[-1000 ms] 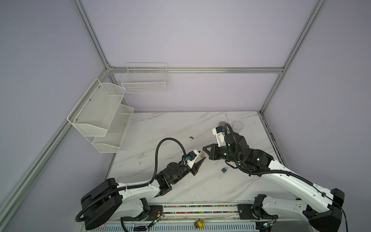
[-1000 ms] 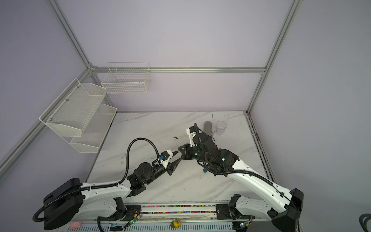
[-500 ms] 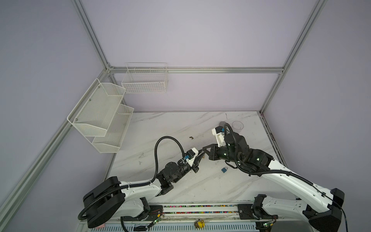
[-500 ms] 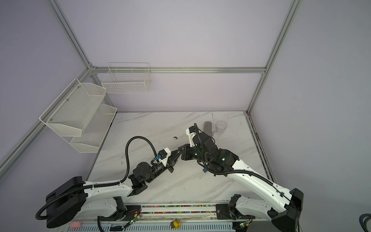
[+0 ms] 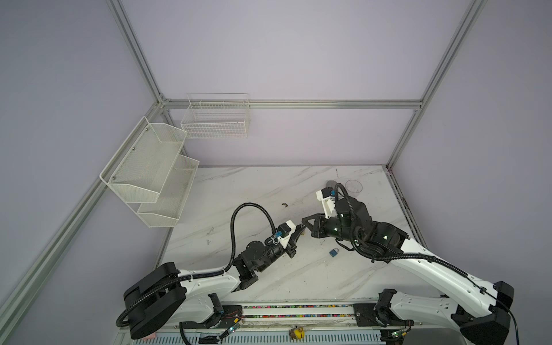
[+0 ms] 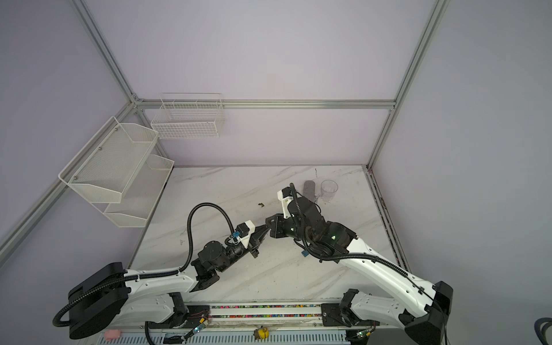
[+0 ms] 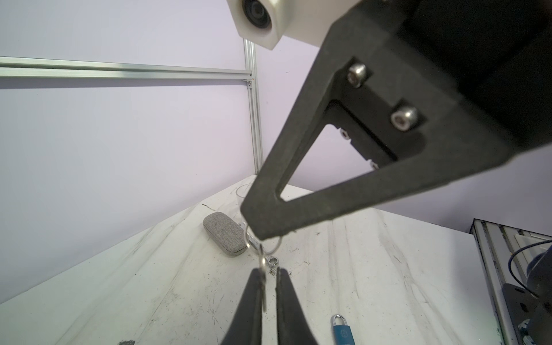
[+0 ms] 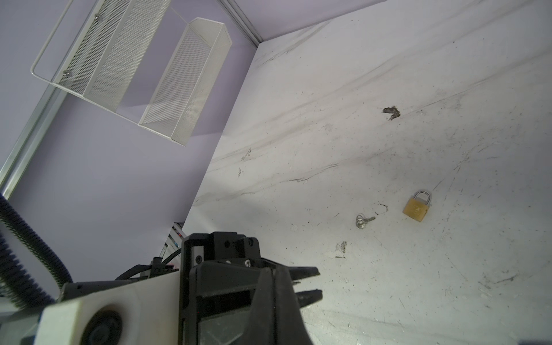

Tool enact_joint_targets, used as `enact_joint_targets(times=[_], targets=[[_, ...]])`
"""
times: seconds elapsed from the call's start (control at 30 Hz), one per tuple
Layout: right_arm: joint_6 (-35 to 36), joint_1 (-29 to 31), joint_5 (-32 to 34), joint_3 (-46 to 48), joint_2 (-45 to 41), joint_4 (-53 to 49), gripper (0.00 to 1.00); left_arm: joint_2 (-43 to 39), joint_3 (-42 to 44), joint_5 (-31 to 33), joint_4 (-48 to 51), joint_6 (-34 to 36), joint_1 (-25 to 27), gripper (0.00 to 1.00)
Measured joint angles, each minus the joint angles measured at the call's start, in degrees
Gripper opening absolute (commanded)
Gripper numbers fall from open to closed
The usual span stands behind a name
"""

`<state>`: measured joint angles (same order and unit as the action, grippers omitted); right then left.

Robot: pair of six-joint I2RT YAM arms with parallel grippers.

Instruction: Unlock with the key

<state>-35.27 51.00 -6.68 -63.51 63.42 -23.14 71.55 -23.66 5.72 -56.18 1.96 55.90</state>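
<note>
In the left wrist view a small silver key [image 7: 263,280] hangs from a ring [image 7: 276,243]. My right gripper [image 7: 263,233] is shut on that ring and holds it above the table. My left gripper [image 7: 270,270] is closed in on the key blade; the key lies against one finger and a thin gap shows at the other. In both top views the two grippers [image 5: 300,231] [image 6: 267,222] meet tip to tip mid-table. A blue padlock [image 7: 343,328] [image 5: 334,252] lies flat beside them. The right wrist view shows a brass padlock [image 8: 416,207] and a second key [image 8: 363,221] on the table.
A grey fabric case [image 7: 225,237] and a clear cup [image 6: 329,189] stand at the back right of the marble table [image 5: 239,191]. White mesh shelves [image 5: 149,173] and a wire basket [image 5: 215,119] hang on the walls at the left. A dark speck [image 5: 284,205] marks the table.
My left gripper has moved up to the right gripper's fingertips and its jaws have closed in around the hanging key. The right arm has stayed put.
</note>
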Motion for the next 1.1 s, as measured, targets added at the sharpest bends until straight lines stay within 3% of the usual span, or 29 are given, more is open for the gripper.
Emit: enact_joint_targets(times=[0.37,0.43,0.53,0.63,0.83,1.1], targets=[[-0.1,0.0,0.0,0.0,-0.2,0.2,0.00,-0.6,0.0,0.0,0.4,-0.3,0.0,0.00],[-0.1,0.0,0.1,0.0,-0.2,0.3,0.09,-0.8,0.0,0.0,0.8,-0.2,0.0,0.00],[-0.4,0.0,0.7,0.0,-0.2,0.2,0.33,-1.7,0.0,0.1,2.5,-0.2,0.0,0.00],[0.8,-0.5,1.5,0.0,-0.2,0.2,0.37,-4.5,0.0,0.7,7.2,-0.3,0.0,0.00],[6.0,-1.9,-1.0,0.5,-1.7,2.1,0.47,-13.0,-3.2,-1.4,26.1,-0.3,-2.3,0.00],[11.9,-1.9,-14.4,9.6,-6.2,15.3,0.56,-21.8,-6.4,-14.9,41.3,-2.2,-10.9,0.00]])
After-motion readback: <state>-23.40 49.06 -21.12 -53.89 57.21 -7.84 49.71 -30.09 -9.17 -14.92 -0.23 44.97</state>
